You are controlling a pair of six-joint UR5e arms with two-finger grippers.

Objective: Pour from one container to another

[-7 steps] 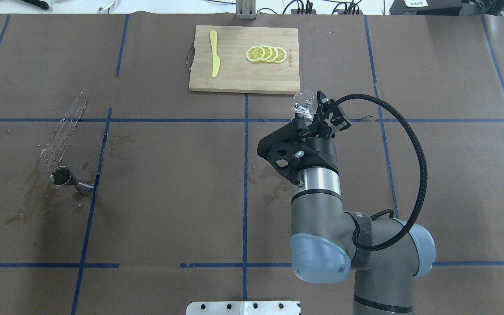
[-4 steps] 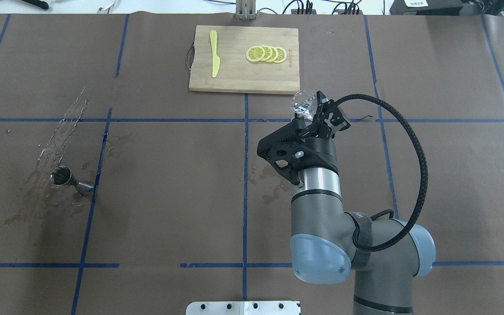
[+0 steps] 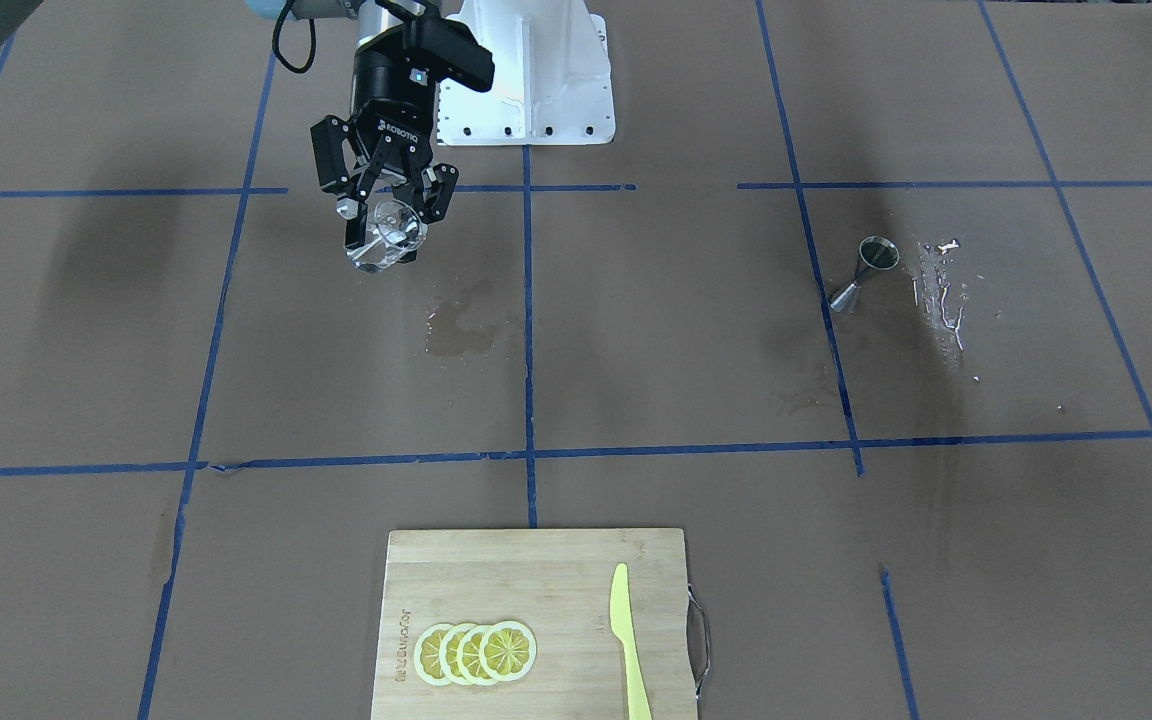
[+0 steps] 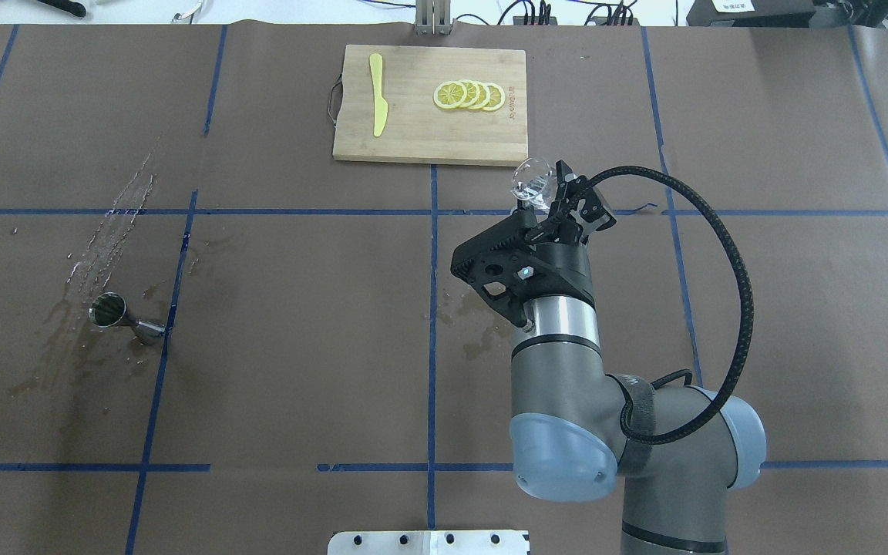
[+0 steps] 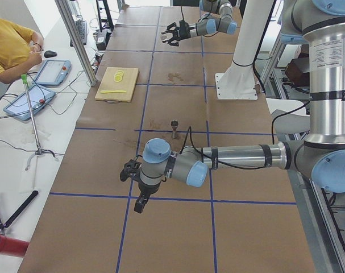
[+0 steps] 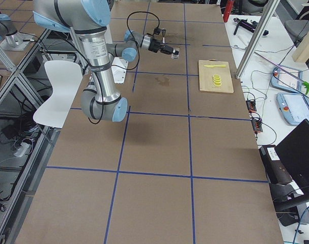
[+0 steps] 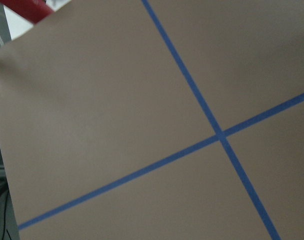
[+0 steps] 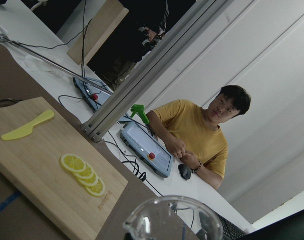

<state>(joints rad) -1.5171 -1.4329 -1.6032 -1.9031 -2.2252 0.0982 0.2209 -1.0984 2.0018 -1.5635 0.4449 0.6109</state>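
Brown paper crossed by blue tape covers the worktop (image 4: 297, 347). Far left, the left arm's jaws hang low over it, shown only from the side, so I cannot tell how wide they stand. The steel jigger (image 4: 109, 311) stands upright among wet stains (image 4: 51, 362). Further along lies a bamboo board (image 4: 413, 139) with a yellow knife (image 4: 377, 96) and lemon slices (image 4: 469, 95). Rightmost, the right arm's jaws clamp the clear glass tumbler (image 4: 533, 179), tilted above the worktop, well apart from the jigger.

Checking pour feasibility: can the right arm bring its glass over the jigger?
Probably yes: nothing stands on the table between the right gripper, shut on the glass tumbler, and the upright jigger; the reach is long.
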